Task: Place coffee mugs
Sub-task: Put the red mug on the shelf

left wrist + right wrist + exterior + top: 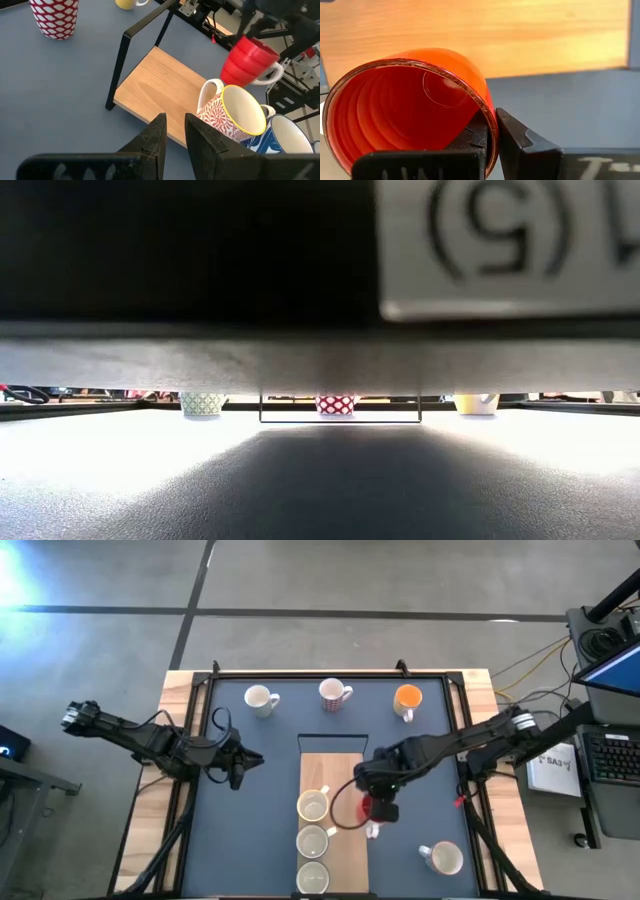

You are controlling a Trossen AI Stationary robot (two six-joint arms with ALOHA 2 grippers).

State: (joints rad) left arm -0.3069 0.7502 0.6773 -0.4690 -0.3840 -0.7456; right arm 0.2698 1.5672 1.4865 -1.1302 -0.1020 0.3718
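Note:
A red mug [368, 808] with a white handle [270, 75] hangs tilted in my right gripper [378, 802], just right of the wooden board [345, 775], opening toward the wrist camera [410, 100]. Three mugs stand in a row on the board's left half: one with a red swirl pattern [235, 112], one with a blue pattern [285, 135], and a third [313, 878]. My left gripper [243, 765] waits left of the board, empty, its fingers open a narrow gap [175, 125]. My right gripper [492, 120] pinches the red mug's rim [490, 112], one finger [472, 137] inside the cup and the other [522, 142] outside on its wall. The mug is lifted clear of the table [247, 60], roughly upright, only somewhat tilted.
Along the far edge stand a white mug [260, 698], a red-and-white patterned mug [335, 693] and an orange mug [407, 698]. Another white mug [443, 858] sits near right. A dark metal frame [122, 60] rises at the board's far end. The board's right half [350, 840] is bare.

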